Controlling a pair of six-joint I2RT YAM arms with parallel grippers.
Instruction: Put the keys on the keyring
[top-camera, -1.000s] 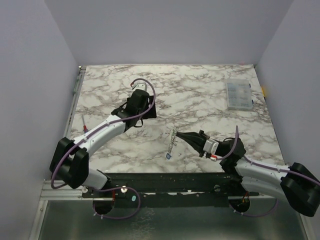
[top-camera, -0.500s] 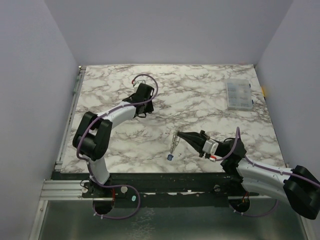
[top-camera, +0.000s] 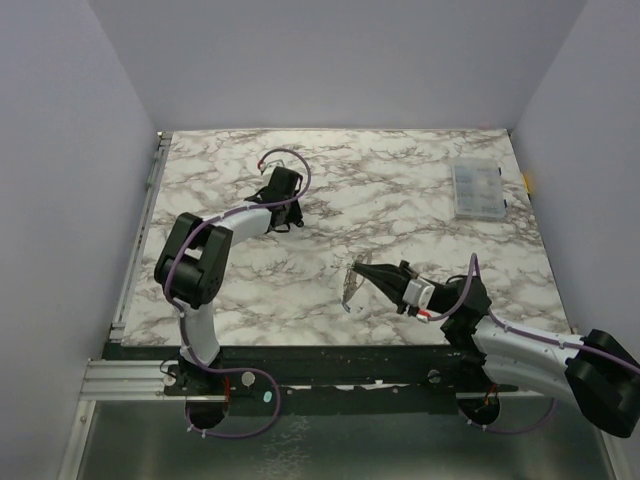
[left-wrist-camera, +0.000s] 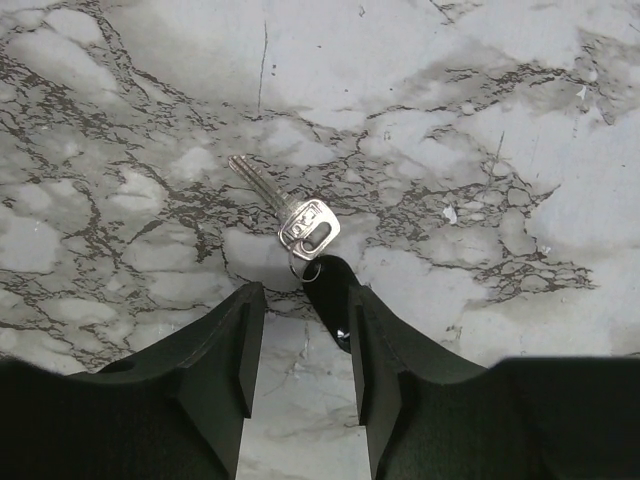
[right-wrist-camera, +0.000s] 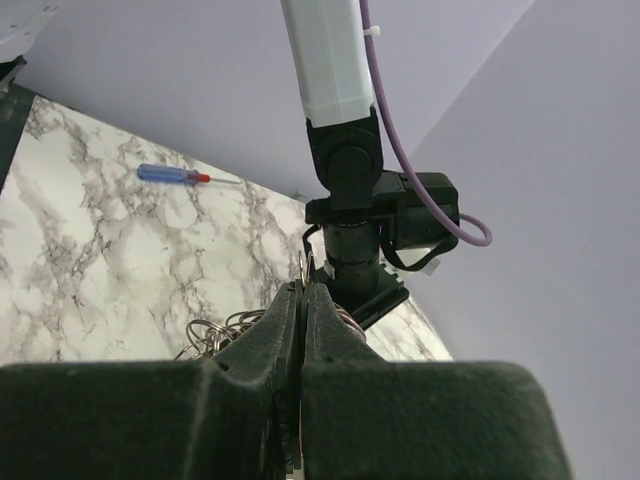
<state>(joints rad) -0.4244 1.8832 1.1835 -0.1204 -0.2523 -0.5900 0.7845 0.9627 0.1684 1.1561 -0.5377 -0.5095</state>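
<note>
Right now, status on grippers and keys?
Left gripper open, silver key just ahead of it. Right gripper shut on keyring. Nothing blocking the key.

My right gripper has its jaws pinched together, thin keyring edge poking up between the tips. Silvery loops bunch just left of my fingers. Marble table on left, blue-red screwdriver lying near the wall. Left arm straight ahead, white with black wrist, purple cable alongside.

silver key flat — keyring hanging
</note>
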